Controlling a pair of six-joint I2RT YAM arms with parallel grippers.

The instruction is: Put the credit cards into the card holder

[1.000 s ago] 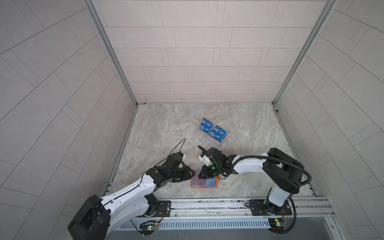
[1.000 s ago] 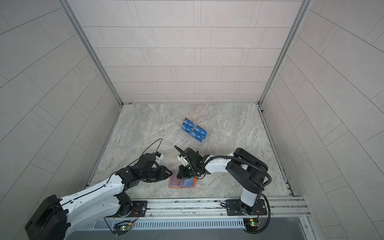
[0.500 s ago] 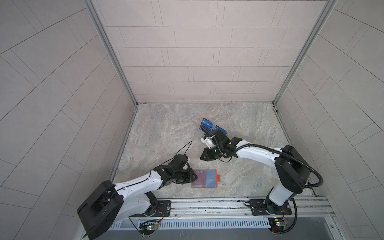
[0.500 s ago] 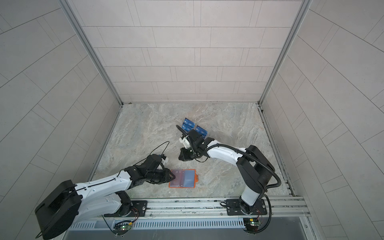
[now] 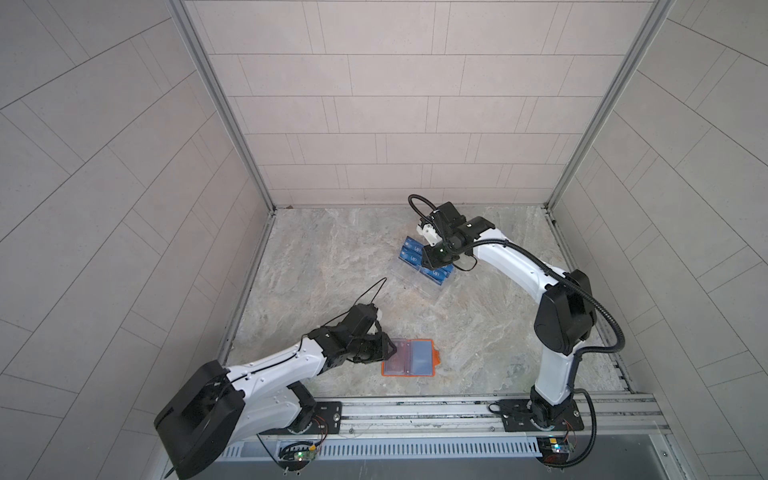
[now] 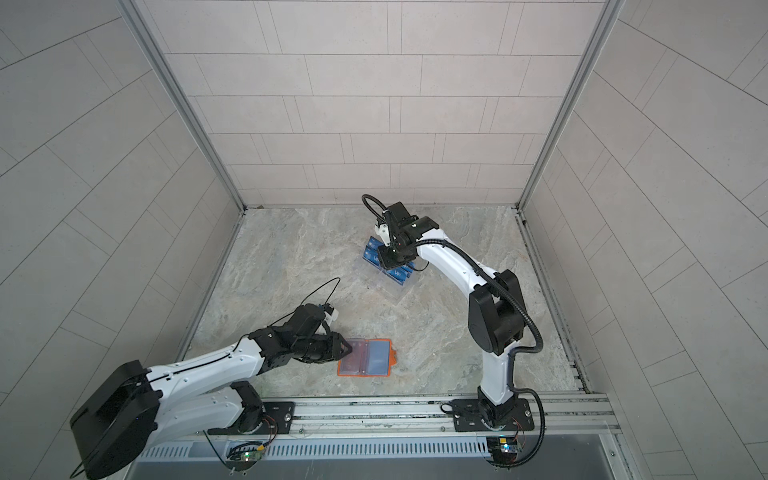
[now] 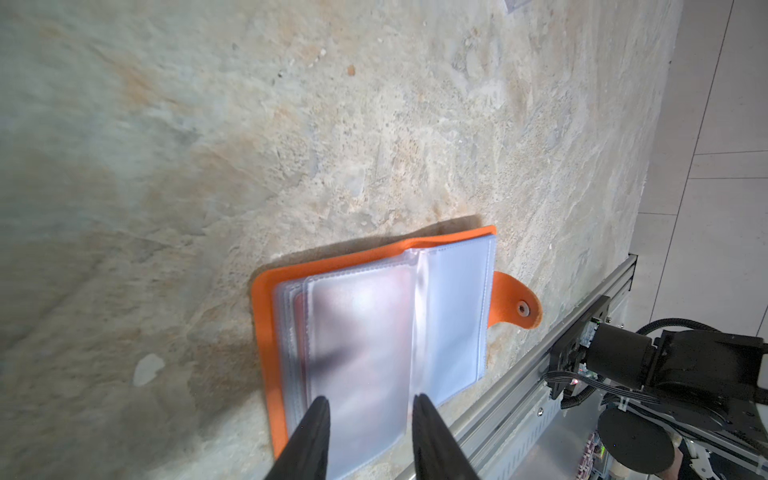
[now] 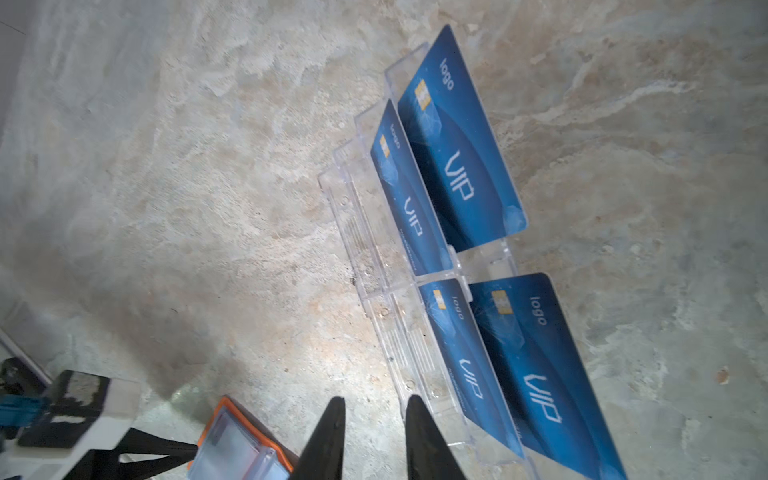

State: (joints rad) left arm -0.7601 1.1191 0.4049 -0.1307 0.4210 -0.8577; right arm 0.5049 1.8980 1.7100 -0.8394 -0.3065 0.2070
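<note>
Left gripper point(image 7: 370, 398) jaws apart over open orange card holder point(image 7: 259, 311); right gripper point(image 8: 375, 398) jaws apart, empty, by blue VIP cards point(image 8: 457, 166).

Robot lab cell: tiled panel walls point(image 5: 374, 104), aluminium mounting rail point(image 5: 415, 411).

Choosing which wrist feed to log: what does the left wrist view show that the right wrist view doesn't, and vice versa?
Only left wrist: the card holder's snap tab, its full spread of clear sleeves, and the base rail. Only right wrist: the right gripper, open and empty, by four blue VIP cards standing in a clear tiered stand. Both: the open card holder on the marble tabletop, with the left gripper open at it.
</note>
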